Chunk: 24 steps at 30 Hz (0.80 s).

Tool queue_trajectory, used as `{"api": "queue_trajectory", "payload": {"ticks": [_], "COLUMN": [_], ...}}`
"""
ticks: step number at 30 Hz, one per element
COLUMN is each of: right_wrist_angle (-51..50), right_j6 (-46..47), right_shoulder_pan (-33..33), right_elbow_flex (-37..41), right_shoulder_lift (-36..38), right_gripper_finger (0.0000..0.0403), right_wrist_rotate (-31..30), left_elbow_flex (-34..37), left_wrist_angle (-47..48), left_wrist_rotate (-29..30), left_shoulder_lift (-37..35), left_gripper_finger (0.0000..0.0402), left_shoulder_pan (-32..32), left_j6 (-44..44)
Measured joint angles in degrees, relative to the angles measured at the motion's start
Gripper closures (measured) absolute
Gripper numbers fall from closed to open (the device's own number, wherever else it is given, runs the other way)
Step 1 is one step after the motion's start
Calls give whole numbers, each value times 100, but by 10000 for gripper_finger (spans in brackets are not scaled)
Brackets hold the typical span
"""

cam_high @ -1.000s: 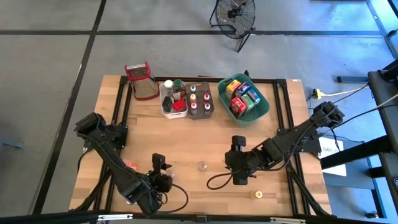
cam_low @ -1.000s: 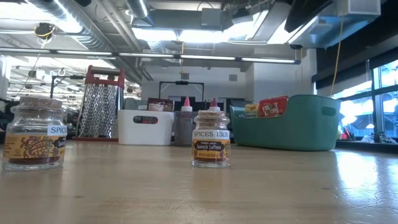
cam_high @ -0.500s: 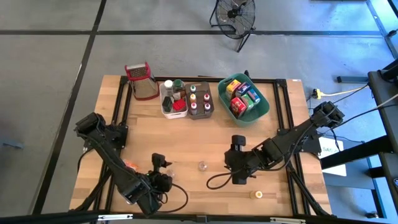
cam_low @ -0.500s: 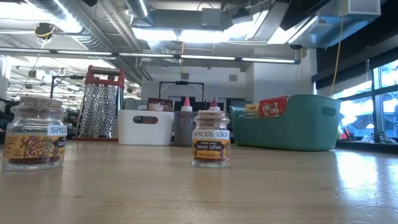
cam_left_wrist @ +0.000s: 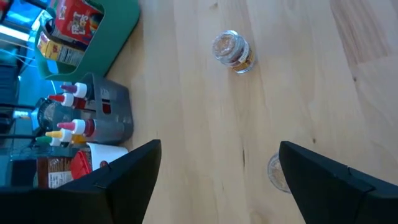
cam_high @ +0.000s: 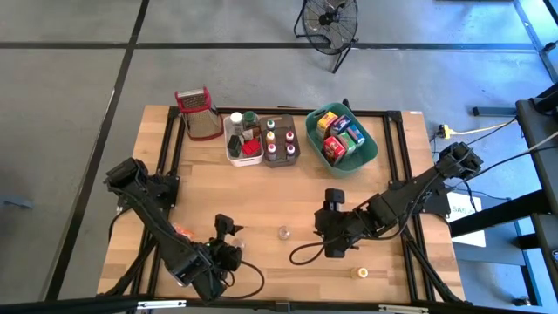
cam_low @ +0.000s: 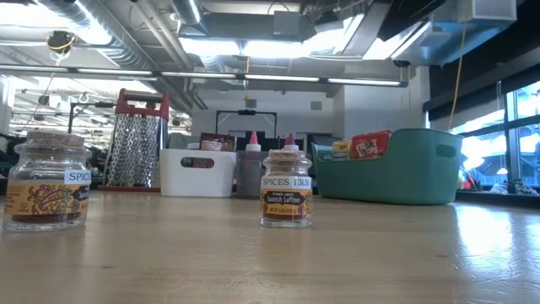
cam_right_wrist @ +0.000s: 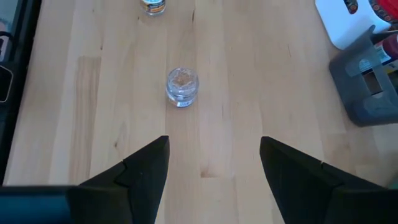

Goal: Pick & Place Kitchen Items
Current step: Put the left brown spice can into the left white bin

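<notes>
- A small glass spice jar [cam_high: 283,232] is standing upright on the bare tabletop [cam_high: 288,187], between the two arms; in the low view its label is reading "Spanish Saffron" [cam_low: 286,190].
- A second jar [cam_high: 358,273] is sitting near the front edge, on the right side; a third jar [cam_left_wrist: 278,170] is resting just beside the left gripper.
- Judging by look, the jars are being taken as light, rigid, smooth-sided glass with cork-like stoppers: slippery, breakable if dropped. The best hold is appearing to be across the round body below the stopper, jaws level with the tabletop.
- The right gripper [cam_right_wrist: 211,168] is hovering near the central jar [cam_right_wrist: 181,86], jaws standing apart and empty, the jar lying ahead of the gap.
- The left gripper [cam_left_wrist: 217,180] is hovering well above the front-left of the tabletop, jaws spread wide and holding nothing.
- The remaining items are already sitting in bins at the far edge: bottles in the white bin [cam_high: 243,150] and brown bin [cam_high: 281,144], boxes in the teal bin [cam_high: 368,150].
- A grater [cam_high: 200,113] is standing at the far left, apart from the bins.
- A fan [cam_high: 330,22] is standing on the floor beyond the tabletop.
</notes>
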State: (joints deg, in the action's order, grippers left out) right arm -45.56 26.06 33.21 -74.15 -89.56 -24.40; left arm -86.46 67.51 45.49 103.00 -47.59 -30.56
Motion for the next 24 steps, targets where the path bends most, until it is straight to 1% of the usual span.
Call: {"api": "queue_trajectory", "payload": {"ticks": [20,24], "right_wrist_angle": [0,0], "right_j6": [2,2], "right_shoulder_pan": [0,-2], "right_elbow_flex": [0,0], "right_shoulder_lift": [0,0], "right_gripper_finger": [149,149], "right_wrist_rotate": [-6,-7], "left_elbow_flex": [0,0], "left_wrist_angle": [-2,-2], "left_wrist_rotate": [-11,-15], "left_shoulder_lift": [0,0], "left_gripper_finger": [80,80], "left_shoulder_pan": [-2,-2], "left_j6": [-187,-430]}}
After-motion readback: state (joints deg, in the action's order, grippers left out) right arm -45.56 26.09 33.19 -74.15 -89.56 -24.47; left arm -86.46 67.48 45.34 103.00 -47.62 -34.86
